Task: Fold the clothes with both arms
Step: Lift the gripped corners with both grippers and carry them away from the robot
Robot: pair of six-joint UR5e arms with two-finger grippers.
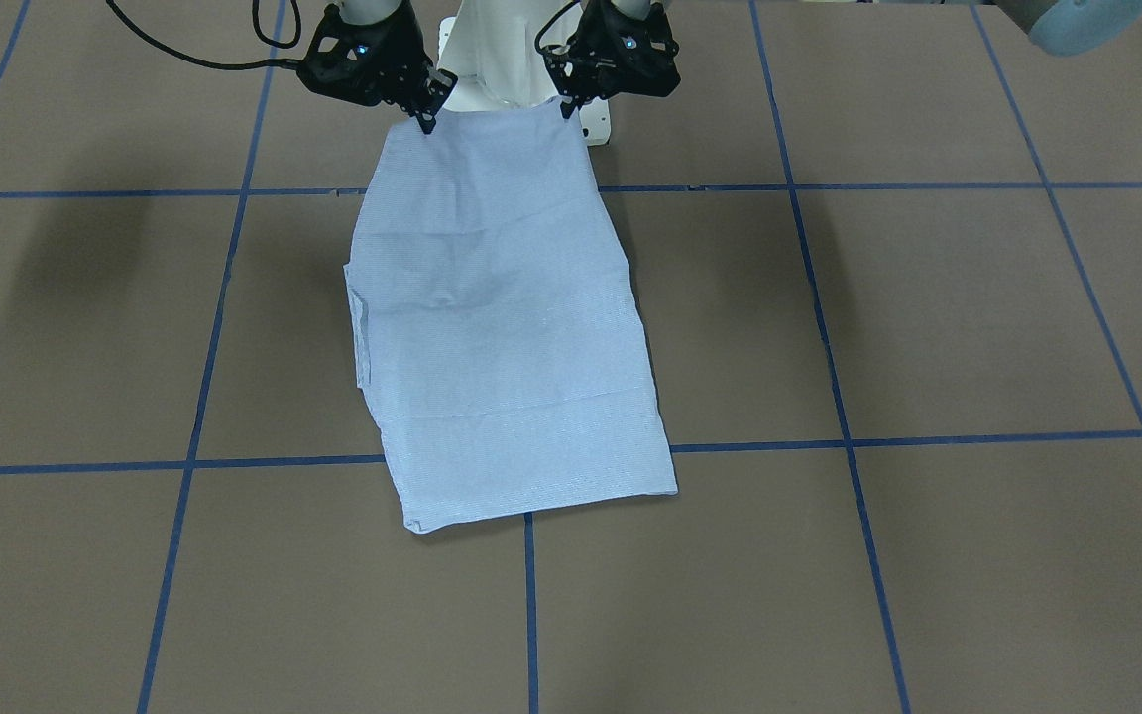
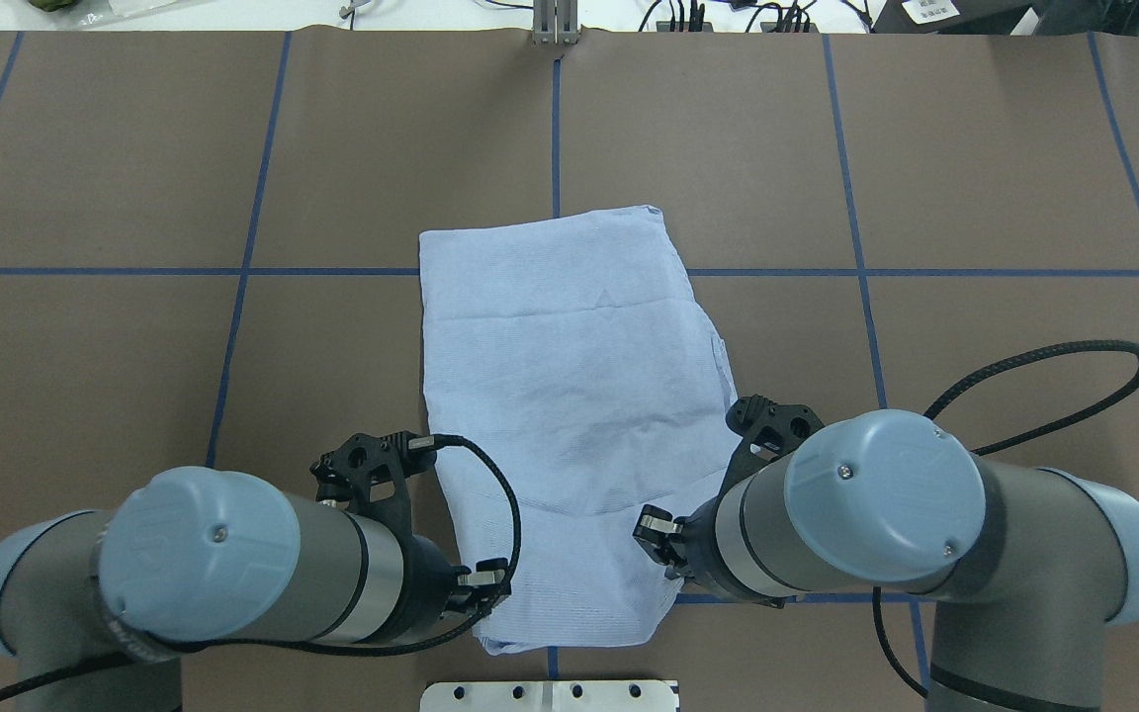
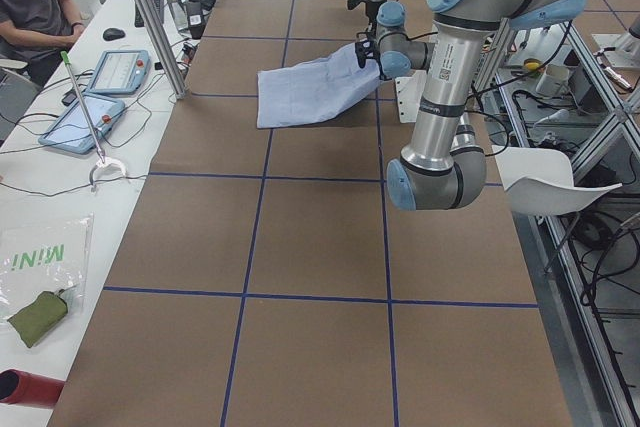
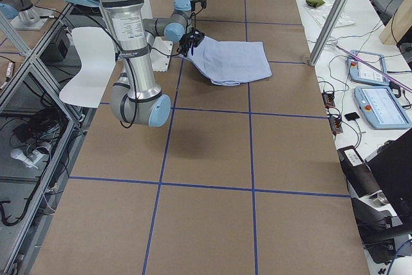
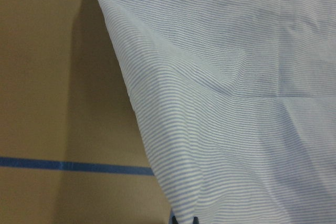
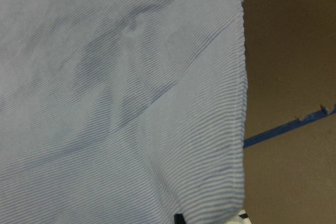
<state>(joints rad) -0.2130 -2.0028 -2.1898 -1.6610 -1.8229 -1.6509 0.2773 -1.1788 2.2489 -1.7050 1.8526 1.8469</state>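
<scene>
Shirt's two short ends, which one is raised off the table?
The shirt end nearest the robot: the left gripper and right gripper hold its corners up, while the far end lies flat.

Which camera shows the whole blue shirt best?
The front-facing view: the whole shirt shows unobstructed. Overhead, the left arm and right arm cover its near edge; the side views show it small; wrist cameras catch only striped cloth.

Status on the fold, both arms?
Both shut: left gripper and right gripper pinch the shirt at its robot-side corners. That edge raised, far end flat on table. Nothing seen in the way.
</scene>
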